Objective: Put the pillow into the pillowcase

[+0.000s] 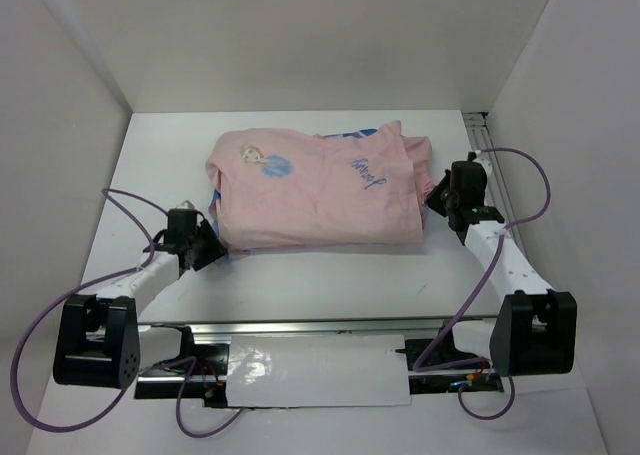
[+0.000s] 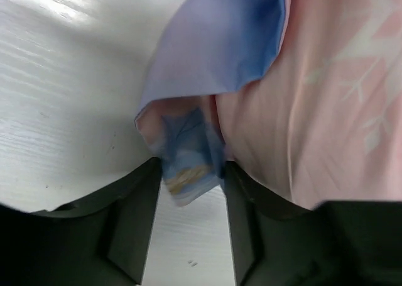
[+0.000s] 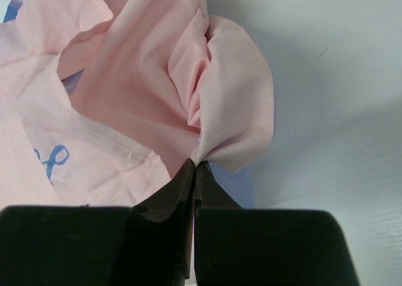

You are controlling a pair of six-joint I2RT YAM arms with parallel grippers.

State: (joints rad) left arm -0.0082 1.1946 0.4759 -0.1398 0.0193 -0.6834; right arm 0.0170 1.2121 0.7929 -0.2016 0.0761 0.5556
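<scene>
The pillowcase point(image 1: 320, 190) lies pale pink side up in the middle of the table and bulges as if filled. Blue fabric peeks out at its far edge and left corner. The pillow is hidden; no white cushion shows. My left gripper point(image 1: 212, 243) is at the pillowcase's near left corner. In the left wrist view its jaws point(image 2: 191, 185) stand apart, with a blue printed corner of the pillowcase point(image 2: 326, 78) hanging between the tips. My right gripper point(image 1: 437, 197) is at the right end. In the right wrist view it point(image 3: 196, 166) is shut on a gathered pink fold of the pillowcase point(image 3: 125, 78).
White walls enclose the table on the left, back and right. A metal rail point(image 1: 490, 150) runs along the right edge. A shiny white sheet point(image 1: 320, 370) lies at the near edge between the arm bases.
</scene>
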